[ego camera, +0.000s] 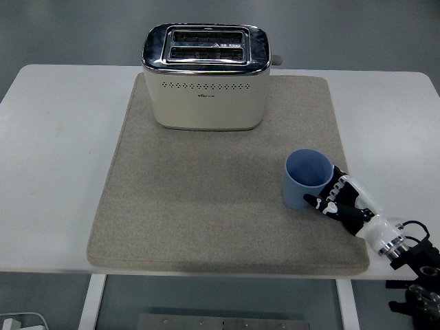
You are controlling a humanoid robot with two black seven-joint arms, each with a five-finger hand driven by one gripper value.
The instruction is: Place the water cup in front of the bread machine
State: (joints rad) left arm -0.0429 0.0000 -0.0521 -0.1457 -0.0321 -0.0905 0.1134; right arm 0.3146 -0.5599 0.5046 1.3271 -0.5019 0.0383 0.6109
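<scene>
A white counter [62, 151] carries a large beige mat [206, 206], and at the mat's far edge stands the bread machine [205, 77], a cream two-slot toaster with a chrome top. The water cup [306, 179], pale blue and upright with its mouth open and apparently empty, sits on the mat's right side, well apart from the bread machine and nearer the front edge. It looks like a light, stiff plastic tumbler with smooth, tapering walls, so it would likely tip or slide under a sideways push; a wrap around the mid-wall, below the rim, seems the safest hold. The right robot hand [339, 199] reaches in from the lower right, its fingers [322, 202] curled against the cup's right wall in a partial wrap, touching it; whether the grip is firm cannot be told. The left robot hand is not visible.
</scene>
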